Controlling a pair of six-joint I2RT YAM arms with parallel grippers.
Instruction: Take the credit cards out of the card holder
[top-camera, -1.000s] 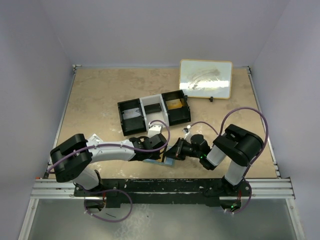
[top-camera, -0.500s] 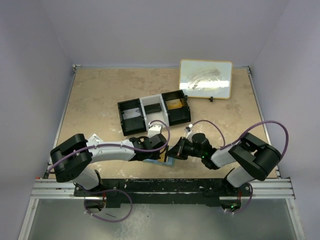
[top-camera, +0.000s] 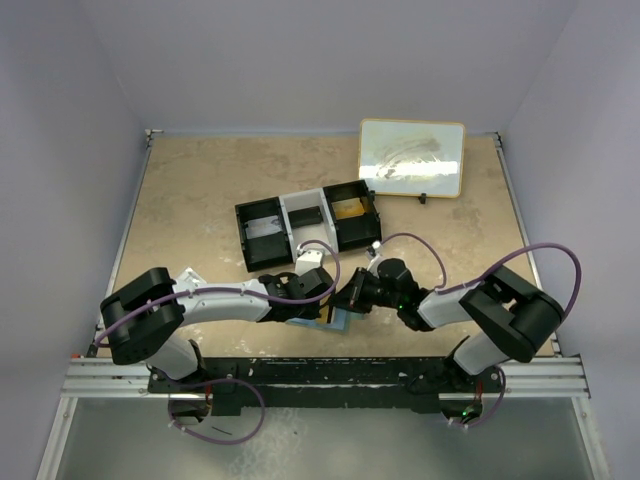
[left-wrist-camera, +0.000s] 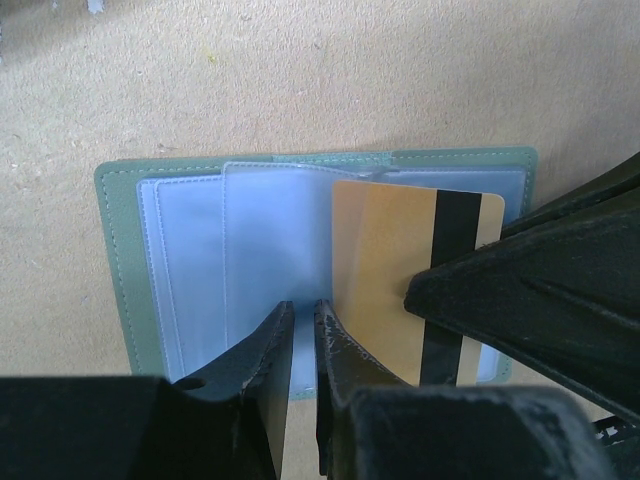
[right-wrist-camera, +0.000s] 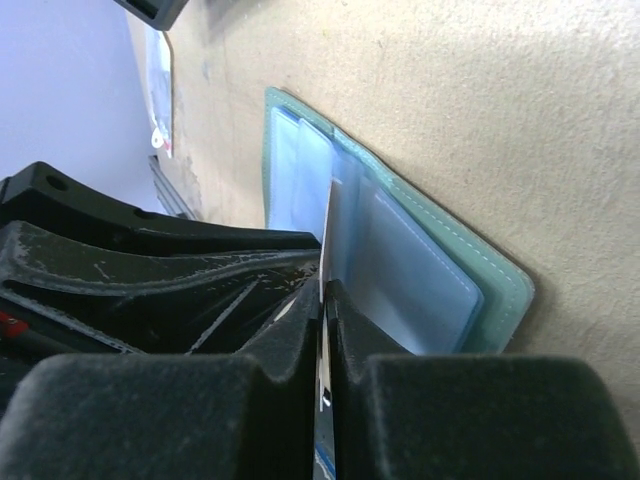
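You have one holder, lying open on the bench, and one card in view, orange with a black stripe, over the holder's right half. The right claw grasps this card by its edge. The left claw is clenched on the holder's middle, just left of the card. Beyond the holder, open bench runs to one three-part tray.

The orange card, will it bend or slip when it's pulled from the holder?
Probably stiff: the orange card looks flat, its edge a straight line in the right gripper. Likely light, being so thin. Its smooth face could slip in that narrow pinch.
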